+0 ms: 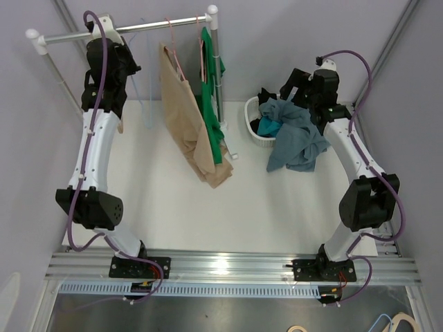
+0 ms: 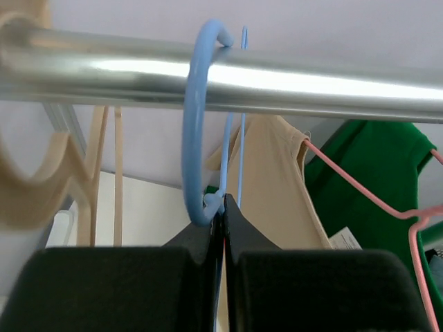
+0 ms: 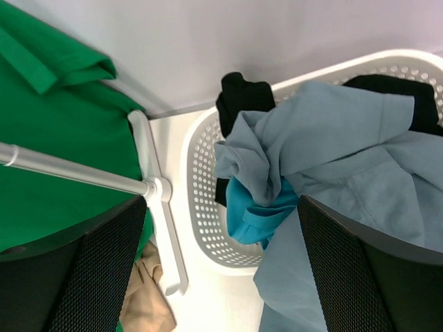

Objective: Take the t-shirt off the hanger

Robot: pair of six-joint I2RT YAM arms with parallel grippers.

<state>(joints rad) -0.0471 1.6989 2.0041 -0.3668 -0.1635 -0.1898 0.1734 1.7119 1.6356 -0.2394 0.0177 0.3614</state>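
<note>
The grey-blue t-shirt (image 1: 294, 135) looks to be off its hanger already: it lies bunched over the white basket (image 1: 252, 128) at the far right of the table (image 1: 173, 214), on top of black and teal clothes, with a good part of it spilling past the rim onto the table. That overhang is the first risk, since the weight outside could drag the rest out if anything nudges it. The right tool (image 3: 221, 277) hangs just above the heap, released, its jaws wide with nothing between them; if it lifts away at a slant, a finger could catch a fold and pull the shirt back out of the basket. The blue hanger (image 2: 194, 138) appears bare, its hook looped over the rail (image 2: 311, 79), and the left tool (image 2: 223, 228) is clenched on its thin neck just below the hook. A sideways or downward pull before the hook clears the rail would load the light rack and might rock or tip it, shaking the tan garment (image 1: 187, 117) and the green garment (image 1: 214, 104) on their pink hangers (image 2: 360, 190). The wire is slim, so it could also twist or slip between the pads. A tan hanger (image 2: 41, 187) hangs just beside the blue hook and could be knocked along the rail.
</note>
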